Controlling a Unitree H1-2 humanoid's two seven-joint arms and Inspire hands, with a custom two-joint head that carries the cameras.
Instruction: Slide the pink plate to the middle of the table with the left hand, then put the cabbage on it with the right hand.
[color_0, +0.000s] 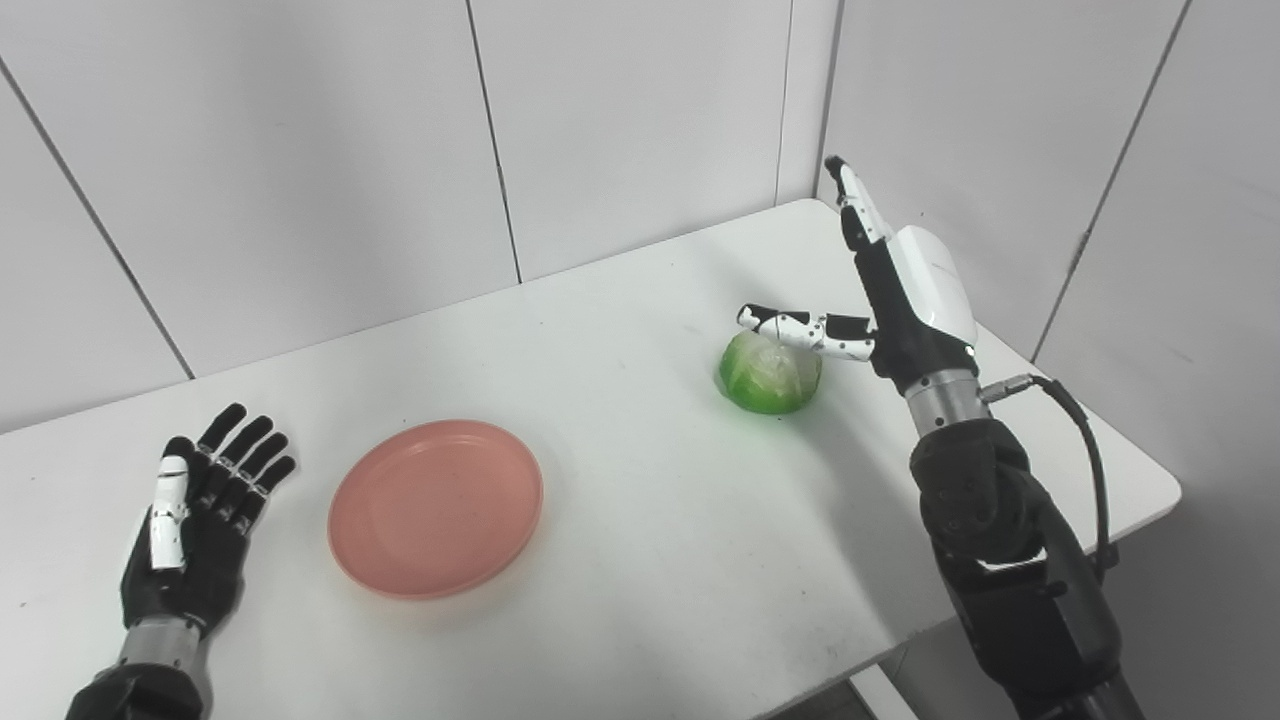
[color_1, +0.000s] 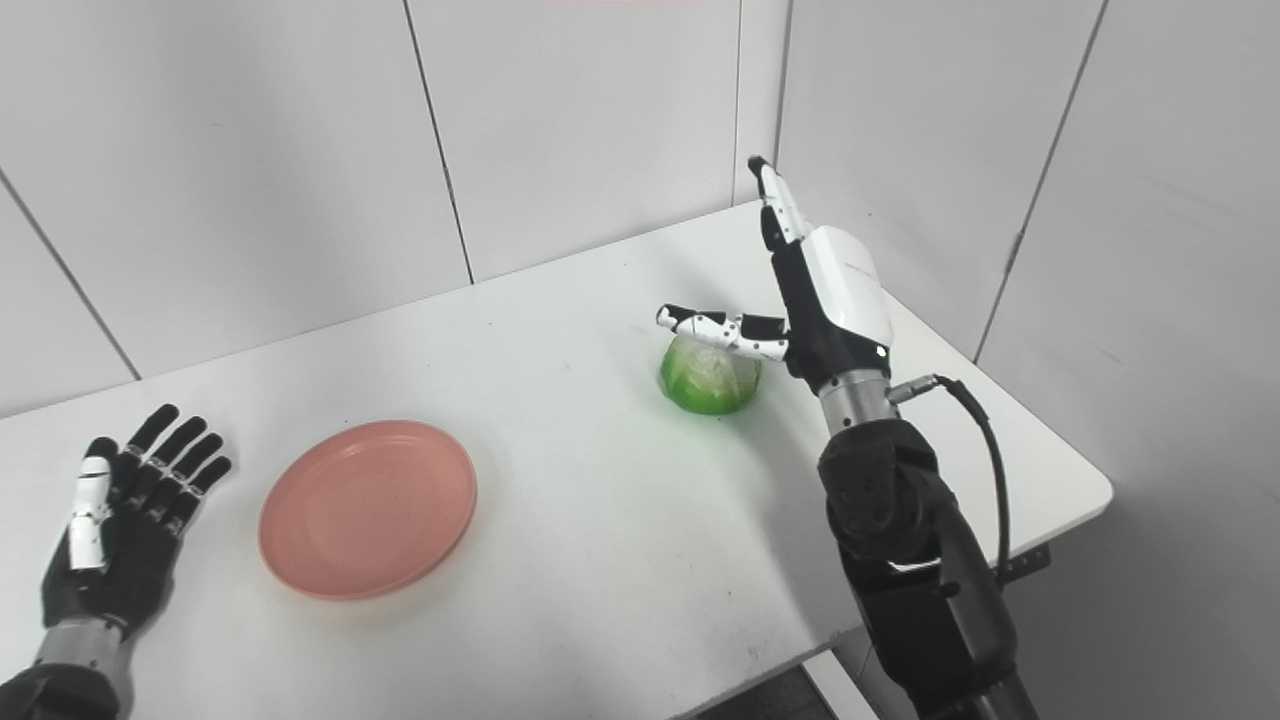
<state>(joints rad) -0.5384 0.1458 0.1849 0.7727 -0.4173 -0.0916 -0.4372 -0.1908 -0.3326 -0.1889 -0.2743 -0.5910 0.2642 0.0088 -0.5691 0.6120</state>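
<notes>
Cabbage (color_0: 770, 373) sits under the right hand (color_0: 900, 290), fingers spread, thumb stretched above it; left hand (color_0: 195, 530) lies flat, splayed beside the pink plate (color_0: 436, 507), bare tabletop (color_0: 620, 500) between.

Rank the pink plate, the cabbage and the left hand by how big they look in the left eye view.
1. Pink plate, clearly the largest.
2. Left hand, long but narrower; it is nearer the camera, which may flatter it.
3. Cabbage, the smallest, partly covered by the right hand's thumb.

White table (color_0: 640, 330) with rounded corners, white panelled walls (color_0: 300, 150) with dark seams behind
</notes>
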